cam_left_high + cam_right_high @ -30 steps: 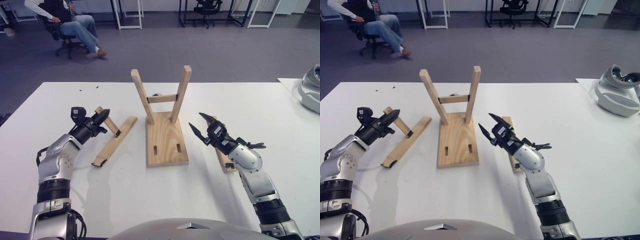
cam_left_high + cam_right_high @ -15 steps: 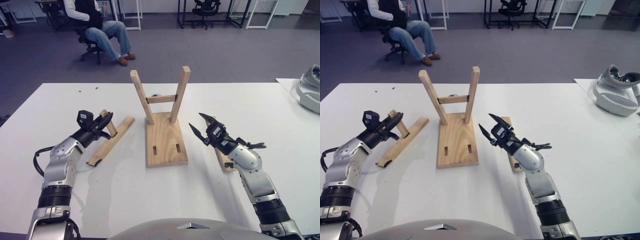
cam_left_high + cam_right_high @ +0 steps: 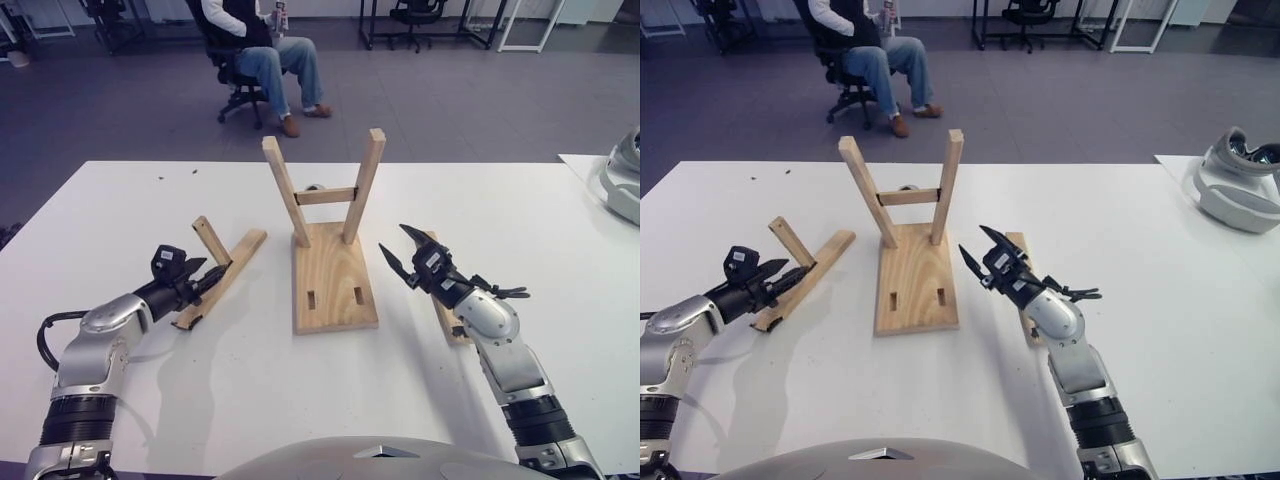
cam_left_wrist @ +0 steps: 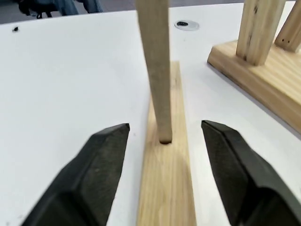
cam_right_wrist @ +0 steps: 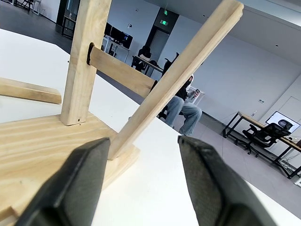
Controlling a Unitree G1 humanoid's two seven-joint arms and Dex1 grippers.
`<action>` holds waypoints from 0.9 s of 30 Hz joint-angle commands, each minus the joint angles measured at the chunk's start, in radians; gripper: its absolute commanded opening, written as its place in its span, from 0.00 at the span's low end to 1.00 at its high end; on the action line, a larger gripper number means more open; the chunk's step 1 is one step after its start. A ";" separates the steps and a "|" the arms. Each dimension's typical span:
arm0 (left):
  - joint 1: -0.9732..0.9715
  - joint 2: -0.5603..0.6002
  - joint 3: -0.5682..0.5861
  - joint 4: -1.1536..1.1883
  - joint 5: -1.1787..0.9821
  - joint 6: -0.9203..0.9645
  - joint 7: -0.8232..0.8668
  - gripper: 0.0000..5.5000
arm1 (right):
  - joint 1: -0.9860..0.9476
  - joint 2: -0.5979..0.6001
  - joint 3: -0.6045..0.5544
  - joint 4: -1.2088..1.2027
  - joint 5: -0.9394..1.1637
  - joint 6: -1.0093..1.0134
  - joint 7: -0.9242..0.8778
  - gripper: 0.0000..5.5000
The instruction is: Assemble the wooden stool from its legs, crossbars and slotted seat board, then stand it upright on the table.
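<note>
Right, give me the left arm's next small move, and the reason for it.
Probably close the left gripper on the loose leg. Its fingers stand open on either side of that leg's near end, just short of the crossbar stuck in it, and the seat board has two empty slots to fill.

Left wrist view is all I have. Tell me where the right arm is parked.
Observer: The right gripper hovers just right of the seat board, jaws open, holding nothing.
Operator: Report what the board lacks.
Observer: Two slots at its near end are empty.
Operator: Locate the spare parts.
Observer: One loose leg lies on the table, right of the board.
</note>
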 commanded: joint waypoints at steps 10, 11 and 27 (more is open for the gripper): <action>0.055 0.074 -0.075 0.008 0.131 0.052 -0.038 0.46 | 0.005 0.019 0.018 0.023 -0.018 0.001 -0.024 0.49; 0.053 0.080 -0.084 0.019 0.152 0.037 -0.036 0.43 | 0.004 0.019 0.018 0.025 -0.018 0.000 -0.025 0.49; -0.286 0.078 0.239 -0.238 -0.235 -0.155 -0.103 0.37 | -0.619 0.115 -0.325 -0.167 1.068 0.737 -0.078 0.49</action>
